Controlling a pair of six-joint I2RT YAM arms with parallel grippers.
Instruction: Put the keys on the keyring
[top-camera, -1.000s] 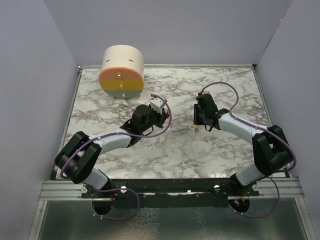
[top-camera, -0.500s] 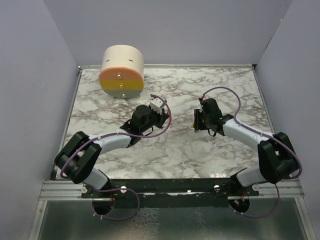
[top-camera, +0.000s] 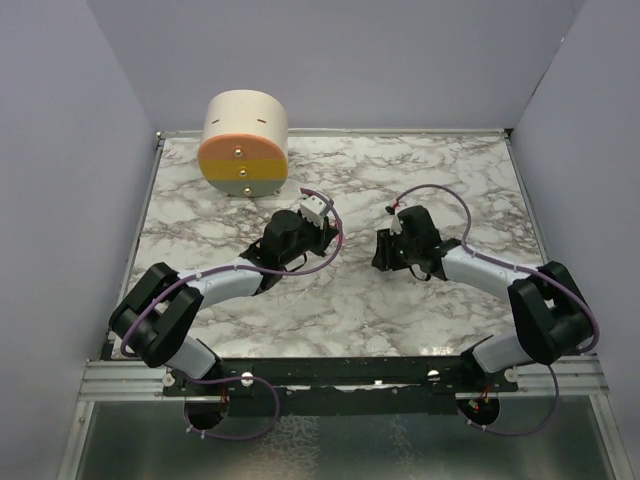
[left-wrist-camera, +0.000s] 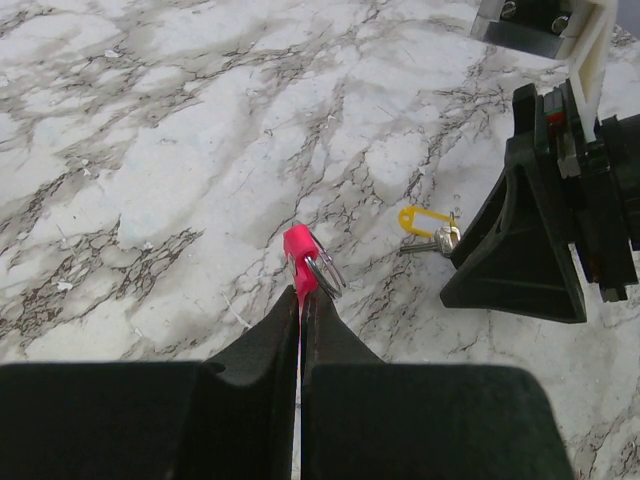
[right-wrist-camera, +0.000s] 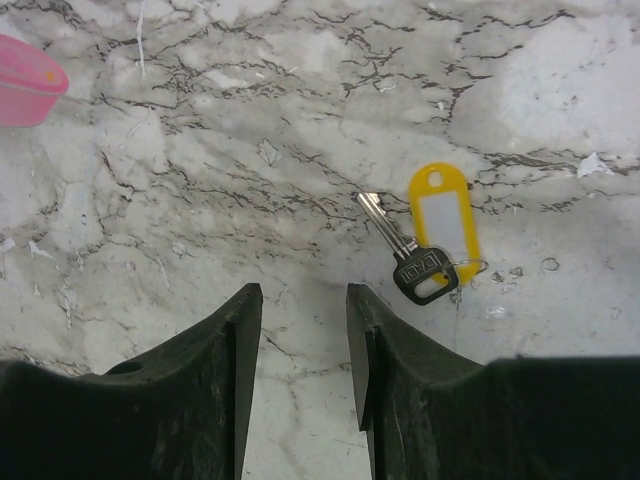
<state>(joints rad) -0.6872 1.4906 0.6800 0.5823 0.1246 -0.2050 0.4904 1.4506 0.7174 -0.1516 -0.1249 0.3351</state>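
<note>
The keyring (left-wrist-camera: 300, 262) is pinched by the closed left gripper (left-wrist-camera: 300, 330). The keys (right-wrist-camera: 443, 225) are seen flat on the table (right-wrist-camera: 150, 180) at one o'clock from the open right gripper (right-wrist-camera: 300, 340); off-centre, they could be nudged aside.

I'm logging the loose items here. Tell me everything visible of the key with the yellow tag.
The key is small: a silver blade and a black head with lettering too small to read. A ring links it to a yellow tag, oblong, plastic-looking, with a white label window and a hole at its free end. Both lie flat on the marble table, beside the open right fingers, not held.
</note>
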